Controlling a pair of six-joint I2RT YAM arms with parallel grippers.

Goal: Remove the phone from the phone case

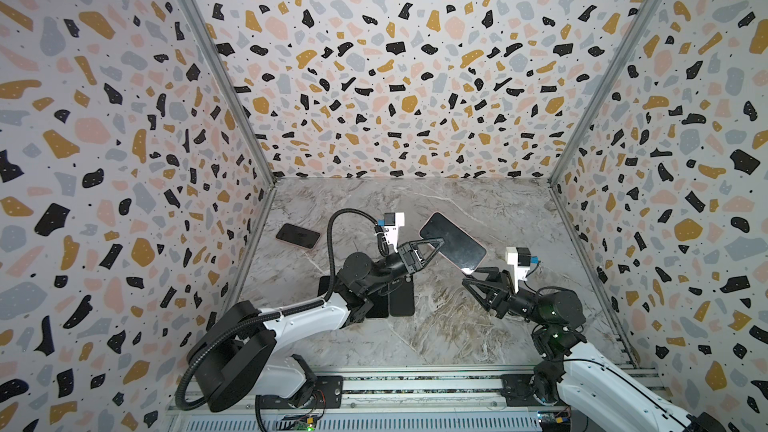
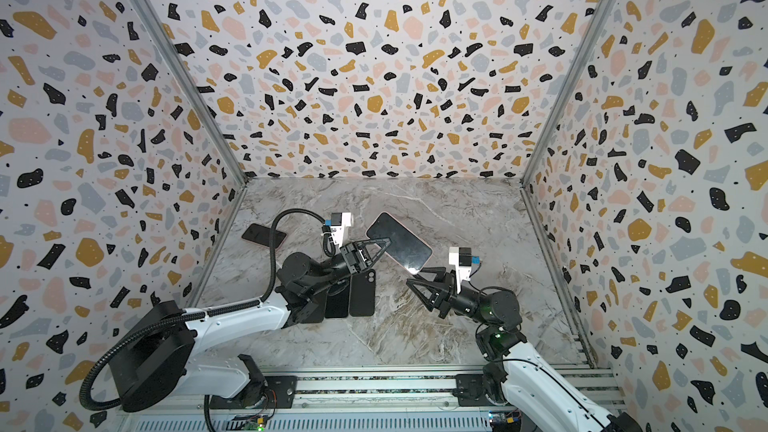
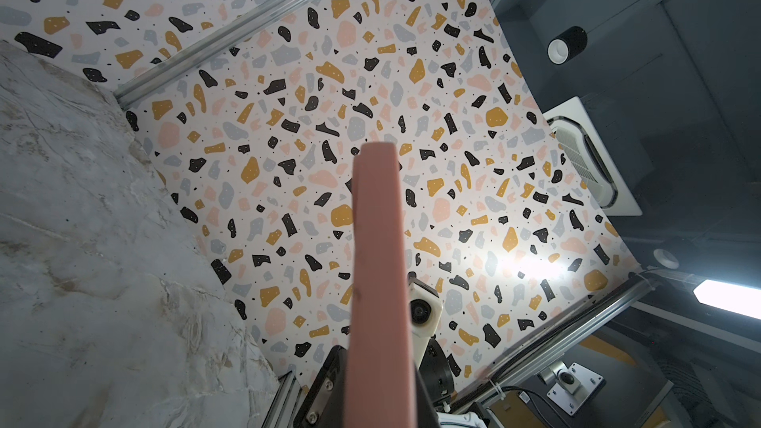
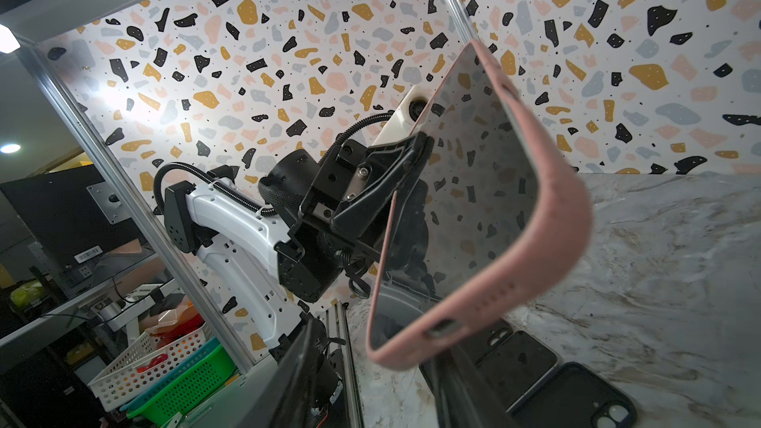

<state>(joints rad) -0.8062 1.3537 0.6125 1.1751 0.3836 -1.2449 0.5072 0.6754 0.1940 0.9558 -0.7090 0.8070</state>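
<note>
A phone with a dark screen (image 1: 453, 243) (image 2: 399, 238) (image 4: 482, 183) sits in a pink phone case (image 4: 556, 220) (image 3: 376, 249). It is held tilted above the marble table (image 1: 457, 326). My left gripper (image 1: 435, 245) (image 2: 384, 245) (image 3: 376, 405) is shut on one long side of the cased phone, one finger on the screen and one on the back. My right gripper (image 1: 471, 276) (image 2: 417, 276) (image 4: 383, 384) is open. The phone's lower corner sits between its fingers (image 4: 298, 372), and I cannot tell whether they touch it.
A second pink-cased phone (image 1: 298, 236) (image 2: 264, 236) lies flat at the back left. Dark phones and cases (image 1: 401, 299) (image 2: 361, 292) (image 4: 531, 368) lie under my left arm. Patterned walls close three sides. Baskets (image 4: 173, 368) stand outside the enclosure.
</note>
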